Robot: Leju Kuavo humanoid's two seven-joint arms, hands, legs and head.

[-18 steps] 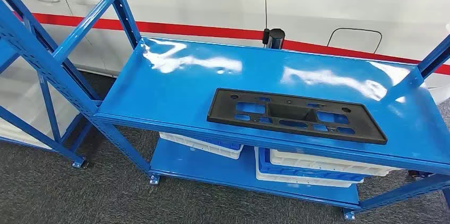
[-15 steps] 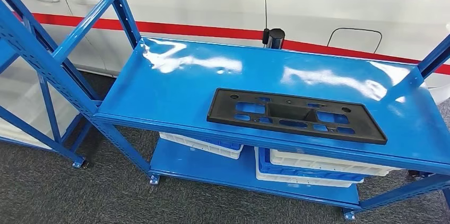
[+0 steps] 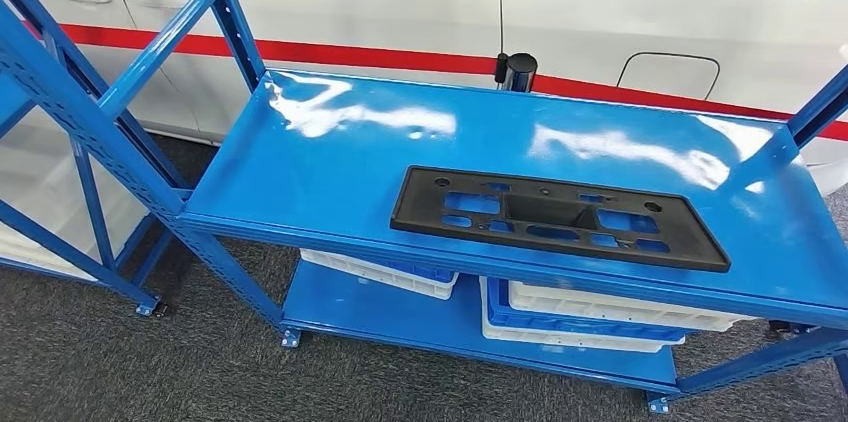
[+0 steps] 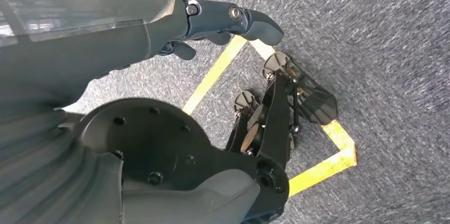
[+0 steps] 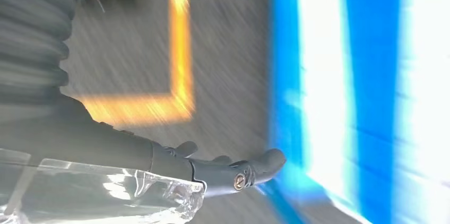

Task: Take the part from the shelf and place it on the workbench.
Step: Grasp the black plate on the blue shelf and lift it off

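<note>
The black part (image 3: 558,217) lies flat near the front edge of the blue shelf (image 3: 330,172), within easy reach for me; my left robot hand (image 4: 175,27) hangs over the carpet, fingers apart, holding nothing; my right robot hand (image 5: 212,168), blurred, is likewise released beside the shelf; I can read no writing or label anywhere.

Both hands empty, arms out of the head view.
The left hand (image 4: 212,22) hung with its fingers (image 4: 254,22) extended and apart, nothing between them. The right hand (image 5: 212,168) likewise held nothing, its fingers (image 5: 265,163) stretched nearly straight; that wrist view was motion-blurred.
</note>
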